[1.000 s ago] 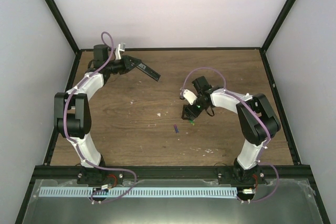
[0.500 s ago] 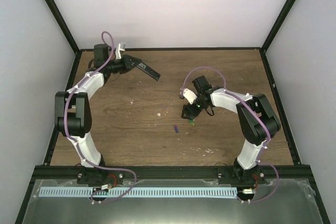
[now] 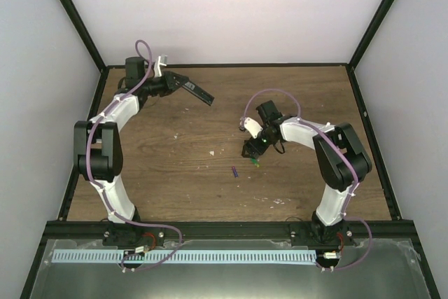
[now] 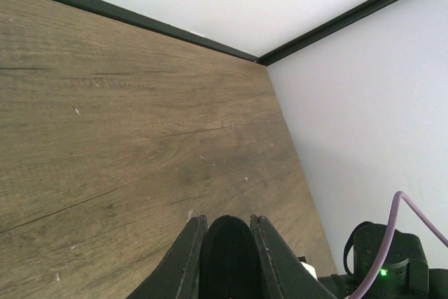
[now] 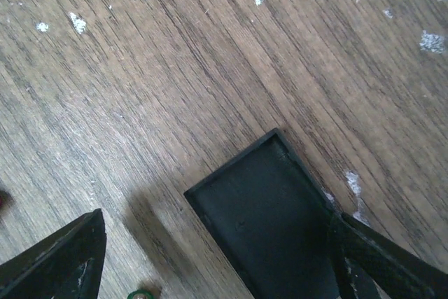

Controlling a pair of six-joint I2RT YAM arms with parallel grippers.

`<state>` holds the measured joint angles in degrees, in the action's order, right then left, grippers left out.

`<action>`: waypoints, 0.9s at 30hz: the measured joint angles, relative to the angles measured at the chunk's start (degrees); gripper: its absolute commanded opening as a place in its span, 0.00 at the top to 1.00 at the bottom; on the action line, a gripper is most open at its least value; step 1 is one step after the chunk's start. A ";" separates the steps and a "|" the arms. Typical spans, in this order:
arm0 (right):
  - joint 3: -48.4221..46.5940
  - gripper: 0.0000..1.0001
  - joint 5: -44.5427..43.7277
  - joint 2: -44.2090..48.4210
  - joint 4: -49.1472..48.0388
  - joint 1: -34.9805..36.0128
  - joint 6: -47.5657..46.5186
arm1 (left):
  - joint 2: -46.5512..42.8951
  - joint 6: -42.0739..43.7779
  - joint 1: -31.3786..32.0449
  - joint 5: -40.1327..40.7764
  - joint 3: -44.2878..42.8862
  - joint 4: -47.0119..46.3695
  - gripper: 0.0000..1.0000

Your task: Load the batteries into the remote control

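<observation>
One remote control (image 3: 199,92) clenched in left fingers (image 4: 185,257); right fingers (image 5: 63,257) spread beside two batteries (image 3: 256,164) (image 3: 234,171).

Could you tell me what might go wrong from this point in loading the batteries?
1. The open right gripper sits over a black flat piece, with the green battery off beside one finger; closing could miss it or flick it away.
2. The left gripper holds the remote by one end, so it may pivot when pushed.
3. The purple battery lies loose nearby and could be swept aside.
</observation>
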<state>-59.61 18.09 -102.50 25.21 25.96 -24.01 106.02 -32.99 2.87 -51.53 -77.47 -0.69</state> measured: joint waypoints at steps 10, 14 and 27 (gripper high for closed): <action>-1.86 0.23 -0.09 -1.86 -0.76 -0.81 -0.44 | 1.18 0.00 0.00 -0.09 -1.55 0.39 1.00; -3.15 0.29 -0.11 -2.97 -0.92 -1.81 -0.50 | 2.29 0.00 0.00 -0.24 -2.99 0.50 1.00; -6.08 0.56 -0.11 -5.53 -0.66 -4.63 -0.52 | 3.98 -1.11 0.00 -0.90 -4.70 0.37 1.00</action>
<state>-65.69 17.98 -108.03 24.56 21.32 -24.53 110.00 -34.11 2.87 -52.42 -82.17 -0.32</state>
